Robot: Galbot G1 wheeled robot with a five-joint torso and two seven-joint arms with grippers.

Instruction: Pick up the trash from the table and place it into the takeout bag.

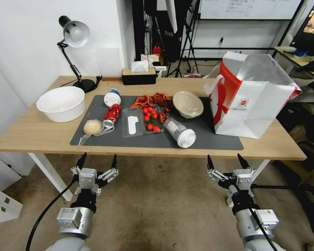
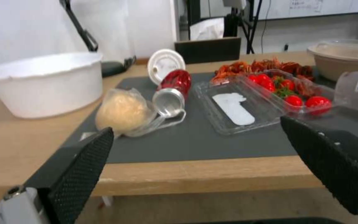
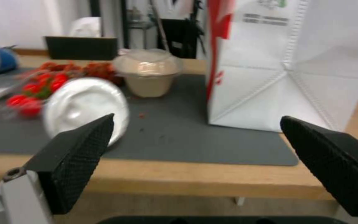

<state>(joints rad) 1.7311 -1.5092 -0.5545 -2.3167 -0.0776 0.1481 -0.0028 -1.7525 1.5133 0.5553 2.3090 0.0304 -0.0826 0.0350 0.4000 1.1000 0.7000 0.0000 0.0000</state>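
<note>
On the table (image 1: 35, 134), trash lies on a dark grey mat (image 1: 199, 137): a wrapped beige lump (image 1: 93, 127), a crushed red can (image 1: 112, 114), a white-lidded blue cup (image 1: 112, 98), a clear cup with white lid (image 1: 180, 132) on its side, and a beige bowl (image 1: 188, 103). The takeout bag (image 1: 249, 99) stands open at the mat's right end. My left gripper (image 1: 97, 161) hangs open in front of the table's front edge, facing the lump (image 2: 123, 112) and can (image 2: 174, 91). Open too, my right gripper (image 1: 226, 161) faces the lidded cup (image 3: 84, 109) and bag (image 3: 286, 74).
A clear clamshell box (image 1: 137, 123) with cherry tomatoes (image 1: 150, 118) and red crayfish shells (image 1: 151, 100) lies mid-mat. A white basin (image 1: 61, 103) stands at the left, a desk lamp (image 1: 75, 52) and a black tissue box (image 1: 139, 75) along the back edge. Bare floor lies under both grippers.
</note>
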